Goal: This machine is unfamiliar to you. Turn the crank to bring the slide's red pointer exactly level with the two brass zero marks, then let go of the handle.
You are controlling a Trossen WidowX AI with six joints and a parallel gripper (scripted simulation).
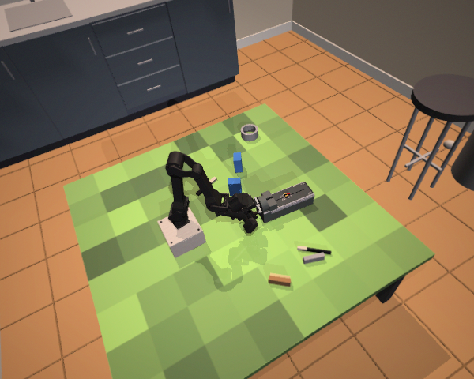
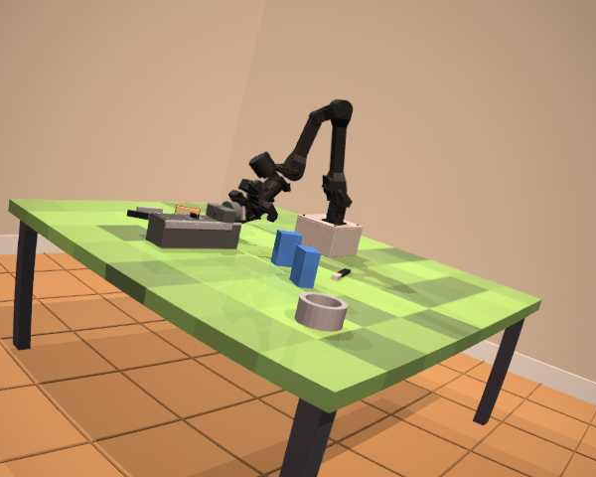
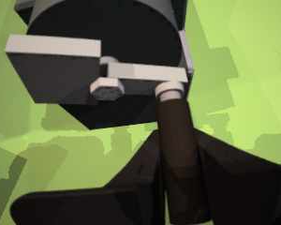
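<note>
The machine is a long dark grey box point(image 1: 288, 209) point(image 2: 201, 237) with a slot along its top. The red pointer point(image 1: 287, 194) point(image 2: 194, 214) sits about mid-slot; its offset from the brass marks is too small to tell. The crank at the near end has a light metal arm point(image 3: 147, 71) and a dark brown handle point(image 3: 175, 136), which points towards the wrist camera. My gripper point(image 3: 171, 134) is shut on the handle, one finger on each side. In the top view my gripper point(image 1: 257, 210) is at the machine's crank end; the handle is hidden there.
Two blue blocks point(image 1: 234, 186) point(image 2: 304, 266) stand beside the arm, with a grey ring point(image 1: 250, 133) point(image 2: 321, 312) beyond them. A black-and-white marker point(image 1: 314, 249), a grey piece point(image 1: 313, 258) and an orange block point(image 1: 279, 279) lie on the machine's other side.
</note>
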